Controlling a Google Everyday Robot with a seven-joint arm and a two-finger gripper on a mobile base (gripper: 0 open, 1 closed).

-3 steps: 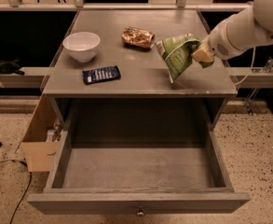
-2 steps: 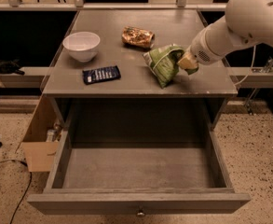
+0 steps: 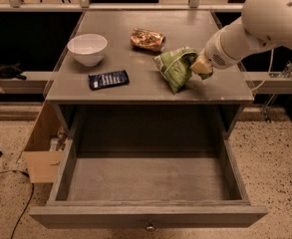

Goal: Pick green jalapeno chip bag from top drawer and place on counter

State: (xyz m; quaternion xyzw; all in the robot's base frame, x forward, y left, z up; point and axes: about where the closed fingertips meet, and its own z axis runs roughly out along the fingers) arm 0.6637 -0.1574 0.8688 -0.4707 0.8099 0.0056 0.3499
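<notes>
The green jalapeno chip bag (image 3: 175,67) rests on the counter (image 3: 135,86), right of centre near the front edge. My gripper (image 3: 199,65) is at the bag's right end, at the tip of the white arm that comes in from the upper right, and it is opening at the bag's edge. The top drawer (image 3: 148,183) is pulled fully open below the counter. Its inside is bare grey wood, with a small round knob (image 3: 148,227) on its front panel.
A white bowl (image 3: 87,48) stands at the counter's left. A flat dark blue packet (image 3: 108,79) lies in front of it. A brown-gold snack bag (image 3: 147,39) lies at the back centre. An open cardboard box (image 3: 43,148) sits on the floor at the left.
The arm has moved left and down with the green bag. The bag hung tilted above the counter's right side before and now rests on the counter.
</notes>
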